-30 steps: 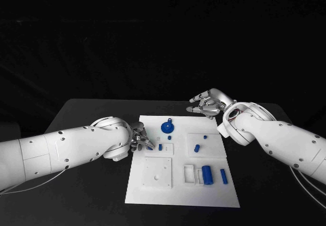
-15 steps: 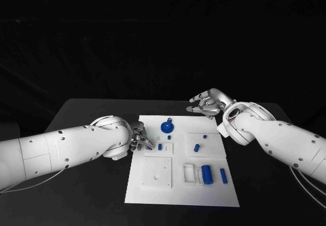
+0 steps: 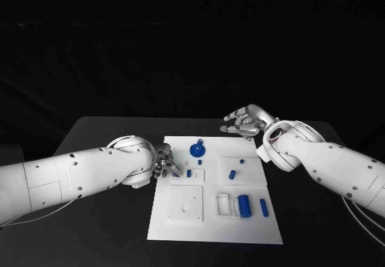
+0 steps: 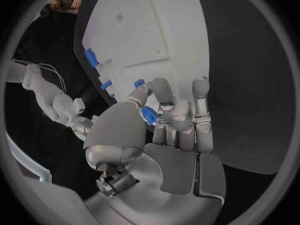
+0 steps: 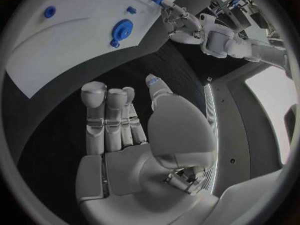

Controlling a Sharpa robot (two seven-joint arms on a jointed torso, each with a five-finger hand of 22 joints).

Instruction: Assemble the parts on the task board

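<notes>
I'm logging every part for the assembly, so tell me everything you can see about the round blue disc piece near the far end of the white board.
The round blue disc looks like smooth moulded plastic, with a raised blue hub at its centre and a small tab on its far rim. It lies flat on the white task board, near the far edge. In the right wrist view a small knob shows at its rim. Nothing touches it but the board; neither robot hand is on it.

The worktop is plain black. The task board is white, with small blue parts on it and a blue round part. Both arms are white; the left hand and right hand are silver, their fingers grey metal.
</notes>
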